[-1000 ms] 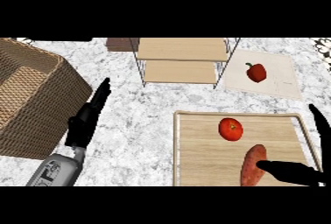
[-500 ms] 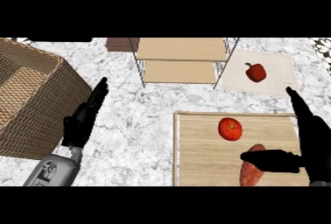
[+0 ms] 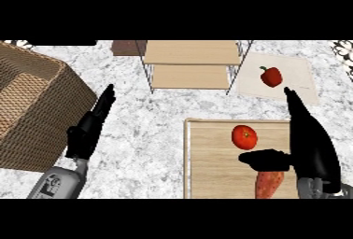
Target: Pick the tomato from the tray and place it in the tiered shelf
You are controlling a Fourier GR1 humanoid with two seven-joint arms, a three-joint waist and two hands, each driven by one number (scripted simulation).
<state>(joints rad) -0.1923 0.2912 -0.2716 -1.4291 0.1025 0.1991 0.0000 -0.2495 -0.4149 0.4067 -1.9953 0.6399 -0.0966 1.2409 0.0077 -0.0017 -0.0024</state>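
Tomato [image 3: 244, 137] sits on the tray [image 3: 207, 163], just left of the right hand [image 3: 307, 140], which is open with thumb toward it, holding nothing; the left hand [image 3: 89, 128] rests open, well apart.

A: Tomato [image 3: 244, 137], status?

B: Round, glossy red, small dark stem spot on its upper face. Intact. Sits on the light wooden tray [image 3: 207, 163], in the tray's upper half, toward eleven o'clock from tray centre.

A: Tray pose?

B: Flat on the marble counter, raised rim visible along its top and left edges; lower right of the view.

A: Tiered shelf [image 3: 191, 65]?

B: At eleven o'clock from the tomato, well apart from it. Two pale wooden boards, stepped, on thin wire legs. Upright. Both boards bare.
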